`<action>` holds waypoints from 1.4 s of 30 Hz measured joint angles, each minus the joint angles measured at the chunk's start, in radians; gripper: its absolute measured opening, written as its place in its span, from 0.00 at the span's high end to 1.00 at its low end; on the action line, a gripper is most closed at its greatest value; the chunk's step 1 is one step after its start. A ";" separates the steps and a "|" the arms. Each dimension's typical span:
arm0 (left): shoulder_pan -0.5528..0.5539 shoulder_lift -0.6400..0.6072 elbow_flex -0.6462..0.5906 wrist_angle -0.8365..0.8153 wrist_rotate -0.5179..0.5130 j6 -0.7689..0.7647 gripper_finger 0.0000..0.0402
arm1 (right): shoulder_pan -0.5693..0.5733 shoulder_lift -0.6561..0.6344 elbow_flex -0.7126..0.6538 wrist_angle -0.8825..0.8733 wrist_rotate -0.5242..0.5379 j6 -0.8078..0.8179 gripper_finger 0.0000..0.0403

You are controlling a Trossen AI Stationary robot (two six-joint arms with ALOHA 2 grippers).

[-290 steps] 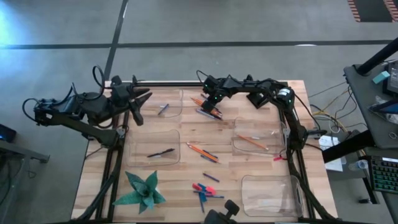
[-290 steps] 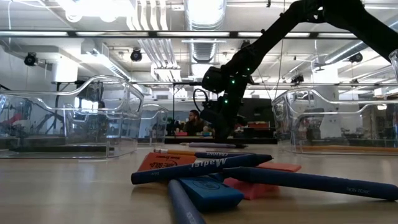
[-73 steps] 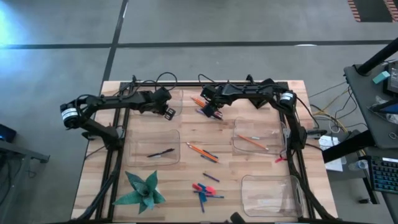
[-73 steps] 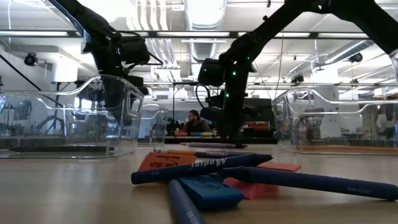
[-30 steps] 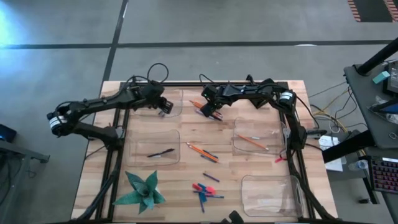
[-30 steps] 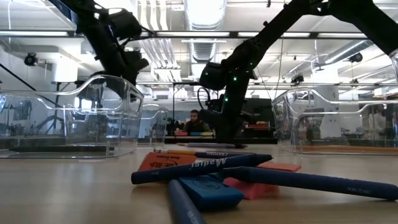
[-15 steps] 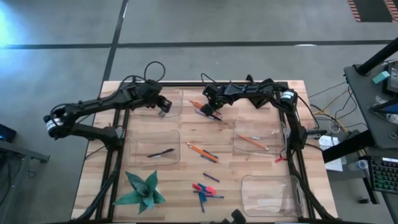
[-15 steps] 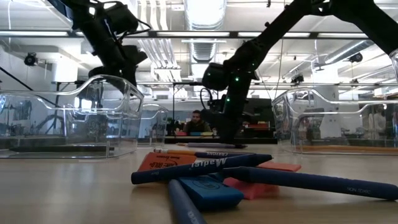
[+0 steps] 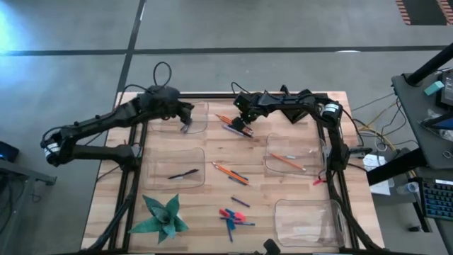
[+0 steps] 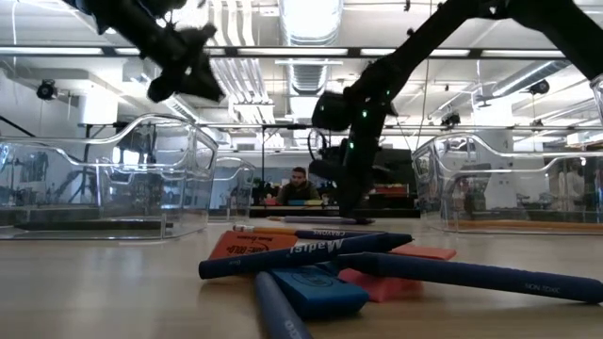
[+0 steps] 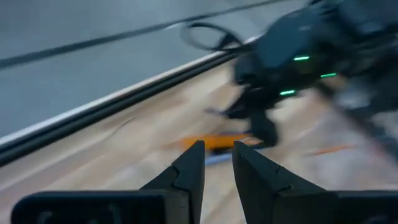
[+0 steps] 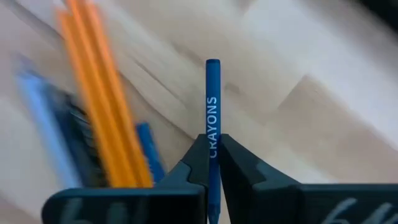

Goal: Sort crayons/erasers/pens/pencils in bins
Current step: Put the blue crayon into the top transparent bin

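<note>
Crayon (image 12: 212, 112), blue and printed CRAYONS, is pinched between the closed fingers of the right gripper (image 12: 212, 155) in the right wrist view, above the wooden table (image 12: 323, 93), with two orange pencils (image 12: 99, 106) lying beside it. High view: the right gripper (image 9: 244, 125) hangs over the pile of sticks at the table's far middle; the left gripper (image 9: 185, 122) is over the far left bin (image 9: 202, 112); three more bins (image 9: 175, 167) sit on the table, and erasers (image 9: 228, 214) lie near the front edge. Low view: a blue eraser (image 10: 316, 290) and a red one (image 10: 377, 282) lie in front under blue sticks. Left wrist view: the left gripper (image 11: 217, 162) has a narrow gap between its fingers, nothing seen in it.
</note>
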 joint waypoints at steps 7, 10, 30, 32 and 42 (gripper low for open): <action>-0.001 -0.024 -0.020 0.179 0.113 0.004 0.83 | 0.020 -0.142 0.002 0.056 -0.021 -0.037 0.97; -0.001 -0.016 -0.033 0.236 0.141 0.003 0.83 | 0.047 -0.223 0.003 0.143 -0.084 -0.078 0.97; -0.052 0.024 -0.042 0.645 0.368 0.241 0.83 | 0.208 -0.462 0.004 0.606 -0.277 -0.242 0.97; -0.067 0.030 -0.040 0.685 0.369 0.279 0.83 | 0.219 -0.459 0.004 0.618 -0.290 -0.257 0.97; -0.075 0.035 -0.026 0.749 0.420 0.232 0.83 | 0.231 -0.447 0.009 0.638 -0.305 -0.259 0.97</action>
